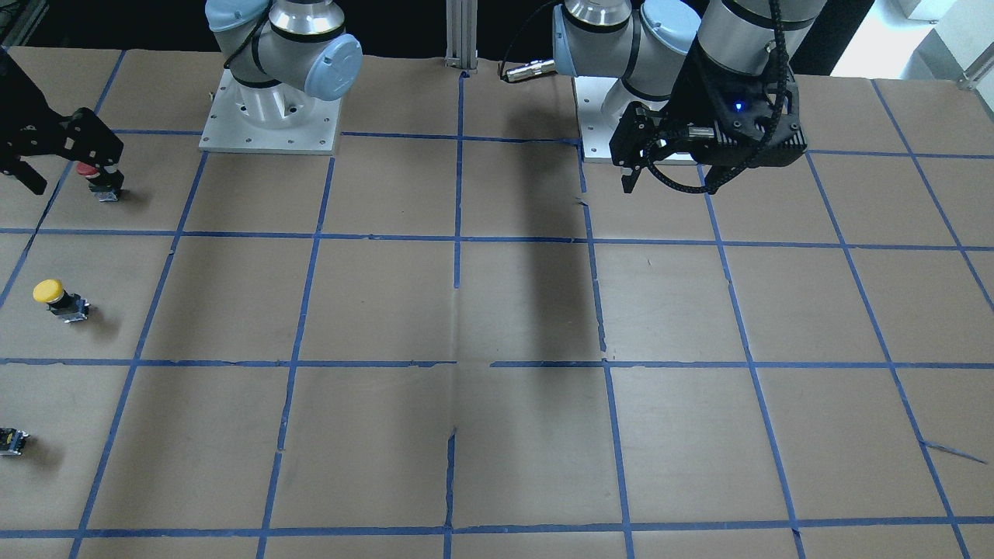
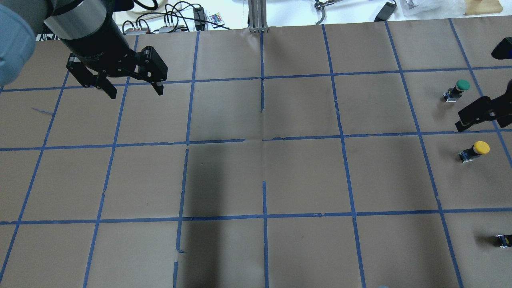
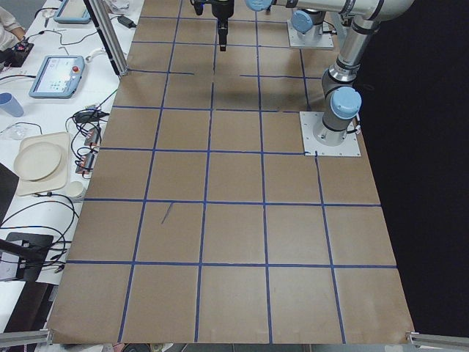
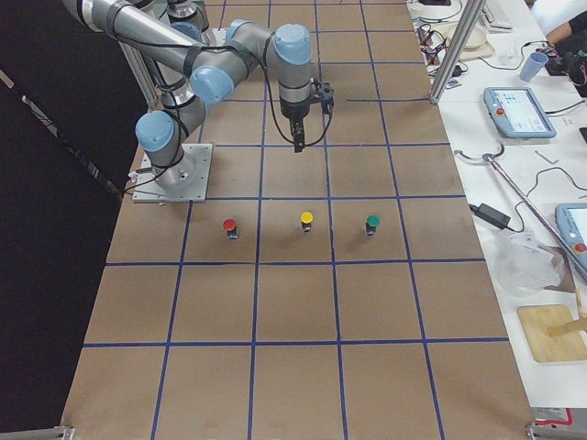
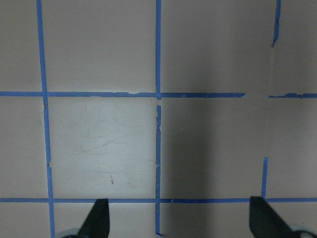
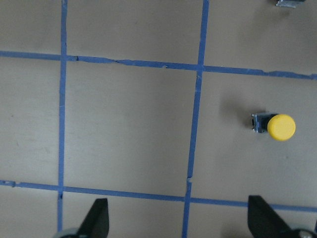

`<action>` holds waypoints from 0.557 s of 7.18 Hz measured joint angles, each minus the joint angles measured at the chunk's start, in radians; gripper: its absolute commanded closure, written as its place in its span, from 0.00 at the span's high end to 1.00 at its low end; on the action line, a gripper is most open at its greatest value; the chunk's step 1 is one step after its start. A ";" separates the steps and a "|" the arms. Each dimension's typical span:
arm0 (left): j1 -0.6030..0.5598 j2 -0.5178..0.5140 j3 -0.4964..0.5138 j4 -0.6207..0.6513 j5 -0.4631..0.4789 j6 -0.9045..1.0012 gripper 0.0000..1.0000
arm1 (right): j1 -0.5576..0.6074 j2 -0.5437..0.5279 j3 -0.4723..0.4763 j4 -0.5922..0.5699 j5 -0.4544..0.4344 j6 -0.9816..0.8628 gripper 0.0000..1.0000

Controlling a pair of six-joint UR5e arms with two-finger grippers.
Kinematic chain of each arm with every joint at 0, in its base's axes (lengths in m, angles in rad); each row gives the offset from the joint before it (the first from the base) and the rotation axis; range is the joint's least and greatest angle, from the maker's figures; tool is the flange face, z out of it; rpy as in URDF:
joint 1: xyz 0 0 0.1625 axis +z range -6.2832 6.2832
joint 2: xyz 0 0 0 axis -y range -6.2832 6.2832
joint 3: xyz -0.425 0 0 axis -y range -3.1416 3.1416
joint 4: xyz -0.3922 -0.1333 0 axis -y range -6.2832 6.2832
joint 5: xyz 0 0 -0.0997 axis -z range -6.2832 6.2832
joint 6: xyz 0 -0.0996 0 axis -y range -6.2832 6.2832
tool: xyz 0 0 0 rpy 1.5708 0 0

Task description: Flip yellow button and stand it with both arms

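The yellow button (image 1: 56, 297) stands cap up on the table on the robot's right side. It also shows in the overhead view (image 2: 475, 150), the exterior right view (image 4: 306, 221) and the right wrist view (image 6: 275, 126). My right gripper (image 6: 178, 220) is open and empty and hovers above the table, apart from the button. In the front-facing view it (image 1: 74, 175) hangs over the red button. My left gripper (image 2: 134, 91) is open and empty, hovering over bare table far to the left. Its wrist view (image 5: 179, 220) shows only paper and tape.
A red button (image 4: 229, 225) and a green button (image 4: 372, 223) stand in a row on either side of the yellow one. The table is brown paper with a blue tape grid (image 2: 262, 140). Monitors, cables and plates lie beyond the far table edge (image 3: 44, 158).
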 measured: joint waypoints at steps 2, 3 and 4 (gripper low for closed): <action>0.000 0.000 0.000 0.000 0.000 0.000 1.00 | 0.177 0.001 -0.069 0.075 -0.026 0.296 1.00; 0.001 0.000 0.000 -0.001 -0.001 0.000 1.00 | 0.270 0.002 -0.102 0.116 -0.031 0.425 1.00; 0.001 0.000 0.000 -0.001 0.000 0.000 1.00 | 0.350 0.003 -0.130 0.154 -0.029 0.536 1.00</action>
